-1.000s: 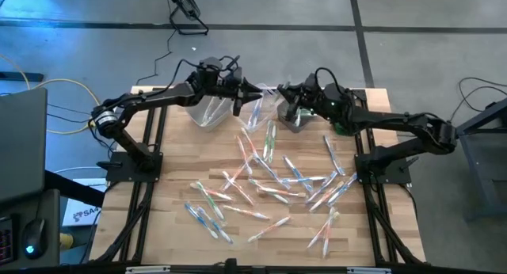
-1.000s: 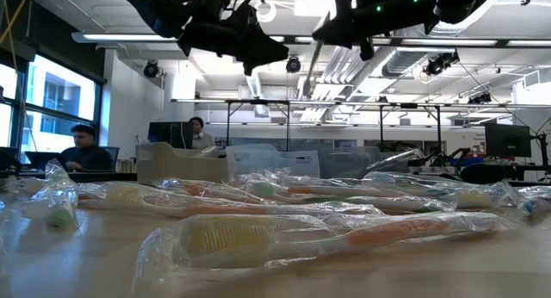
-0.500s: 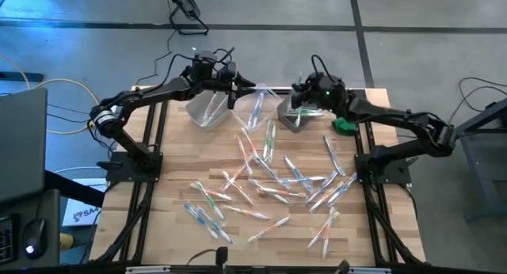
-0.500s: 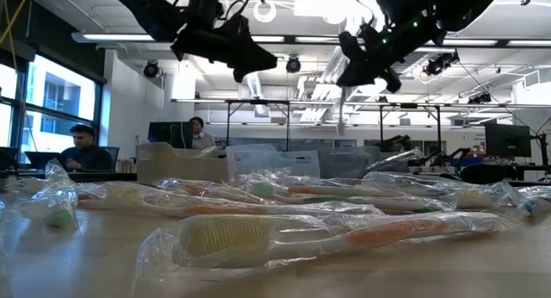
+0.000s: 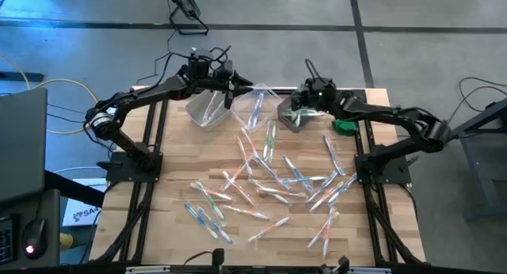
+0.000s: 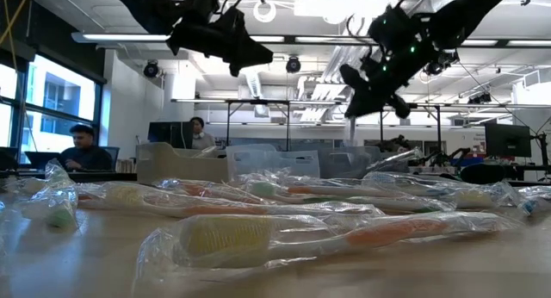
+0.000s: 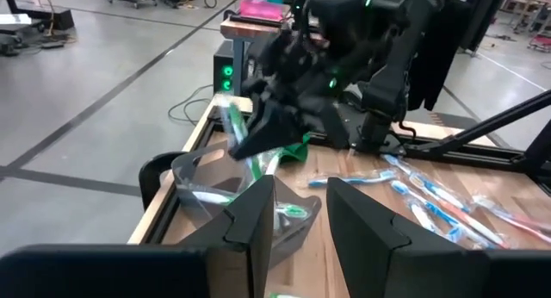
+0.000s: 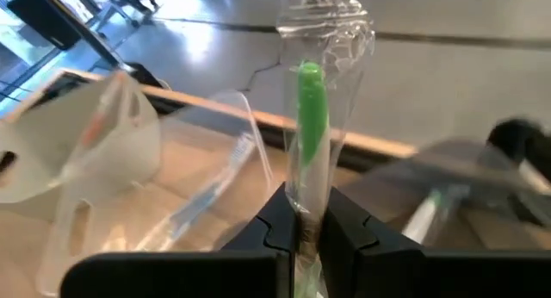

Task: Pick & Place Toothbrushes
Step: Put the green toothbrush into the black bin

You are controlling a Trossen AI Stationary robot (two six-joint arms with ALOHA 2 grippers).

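Many wrapped toothbrushes (image 5: 269,179) lie scattered over the wooden table (image 5: 174,187). Three clear bins stand at the far edge: a left one (image 5: 207,109), a middle one (image 5: 257,106) and a right one (image 5: 291,118). My right gripper (image 5: 296,109) hangs over the right bin, shut on a wrapped green toothbrush (image 8: 312,108). The left wrist view also shows that toothbrush (image 7: 235,130) above the bin (image 7: 202,182). My left gripper (image 7: 297,225) hovers open between the left and middle bins, with nothing between its fingers. My right gripper pinches the wrapped green toothbrush (image 8: 303,214) between its two fingers. The long green part and the crinkled wrapper end stick up from the fingertips, across the fingers. The toothbrush is lifted clear, slanting down over the right bin.
A small green object (image 5: 344,125) lies at the far right, next to the right arm. Toothbrushes lie in the left and middle bins. In the low view, wrapped toothbrushes (image 6: 284,233) fill the foreground. People sit at desks in the room beyond.
My right gripper has sunk toward the right bin with the green toothbrush, and its wrist has rolled and tipped further downward. My left gripper has drifted a little toward the table's left edge, still open.
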